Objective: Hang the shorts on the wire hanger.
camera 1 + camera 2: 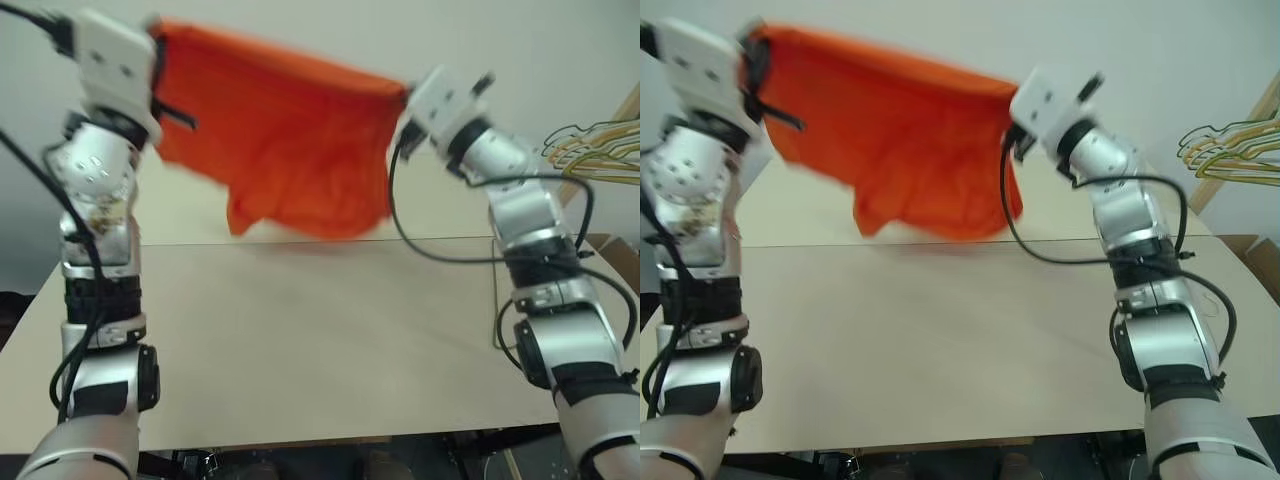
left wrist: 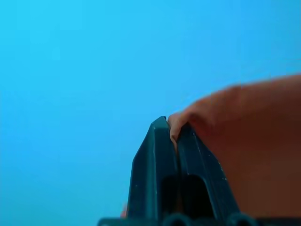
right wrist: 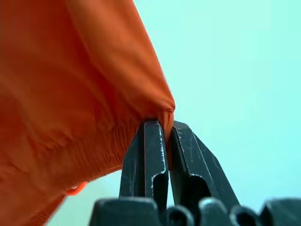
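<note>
shorts: My shorts (image 1: 280, 150) hang in the air above the table (image 1: 300, 340), stretched out like a flag. They do not touch the table.

left gripper: My left gripper (image 2: 175, 129) is pinched tight on one top corner of the shorts. A little fold of orange cloth sticks out between its fingers.

right gripper: My right gripper (image 3: 167, 127) is pinched tight on the other top corner. I can see the gathered edge of the cloth squeezed in there.

long way of the shorts: The top edge runs from my left gripper to my right gripper, side to side across the table. It tips down a bit toward my right side. The legs of the shorts point sideways toward my left gripper.

hangers: A bunch of hangers (image 1: 595, 150) sits past the right end of the table, to the right of the shorts. The one thin dark hanger is not in that bunch; it lies on the table by my right arm.

nearer arm: My right arm is closer to the hangers. My left arm is far from them, at the other end of the shorts.

next move, I think: The shorts must go down onto the table's middle.
</note>
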